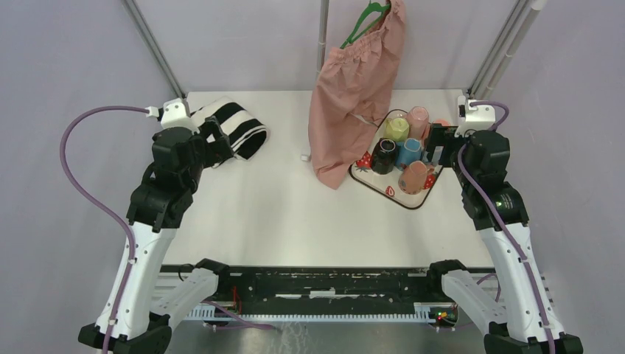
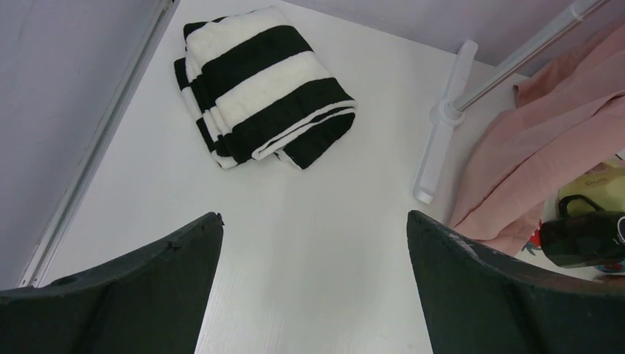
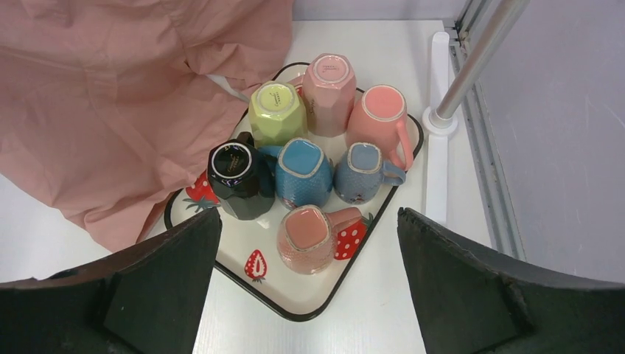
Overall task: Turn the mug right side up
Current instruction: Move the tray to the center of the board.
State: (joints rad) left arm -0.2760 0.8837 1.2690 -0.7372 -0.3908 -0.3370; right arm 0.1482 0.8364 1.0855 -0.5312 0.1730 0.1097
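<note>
White table (image 1: pixel 280 206) in a grey-walled cell, pink garment (image 1: pixel 354 96) hanging at the back, striped folded cloth (image 2: pixel 258 85) in the upper left of the left wrist view.

Strawberry-print tray (image 3: pixel 295 295) sits right of centre in the top view, with seven mugs on it, all bottom-up and packed close. The task doesn't say which one. My pick is the salmon textured mug (image 3: pixel 306 237), lower centre in the right wrist view: front of the tray, free on three sides, handle pointing right.

Right gripper (image 3: pixel 308 214) hangs above the tray, jaws spread wide, holding nothing. Left gripper (image 2: pixel 313 221) is likewise wide and empty, over bare table near the cloth.

Handling, my read: looks glazed ceramic, so rigid, some weight, slick, and it chips if knocked into the blue mug (image 3: pixel 304 171) just behind. Pinch across the body on its front and back flanks, low enough for a firm hold. Avoid the handle, since it would swing during the flip.
</note>
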